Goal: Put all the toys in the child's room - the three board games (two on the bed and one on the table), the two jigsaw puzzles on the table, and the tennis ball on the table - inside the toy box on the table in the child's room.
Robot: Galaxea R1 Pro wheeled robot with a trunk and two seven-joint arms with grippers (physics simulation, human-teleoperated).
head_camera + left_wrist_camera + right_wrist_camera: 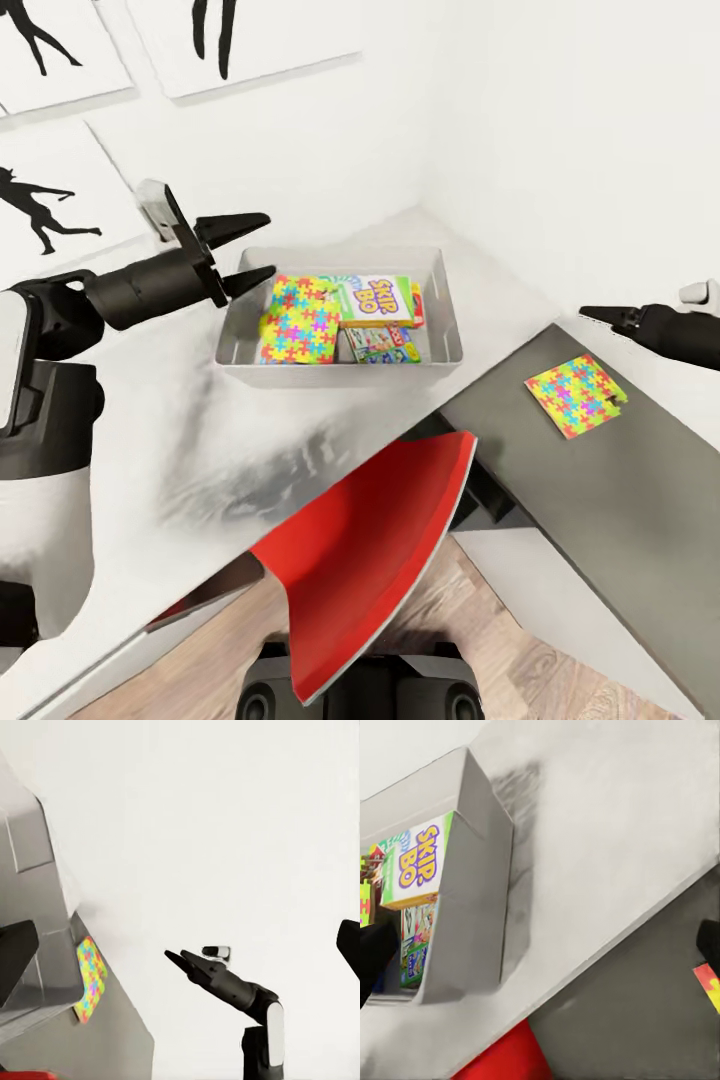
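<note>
A pale grey table top (180, 440) is sitting in the corner of white walls (560, 130) hung with black silhouette athlete pictures (40, 205); beside it, a darker grey surface (610, 500) is lying lower. The light grey rectangular toy box (440, 345) is holding a white-green SKIP BO game box (378, 298) and one multicoloured jigsaw sheet (298, 322). A second bright jigsaw sheet (577, 394) is lying flat on the dark surface. The left gripper (245, 250) is hanging spread beside the bin's rim; the right gripper (600, 315) is looking open, empty.
</note>
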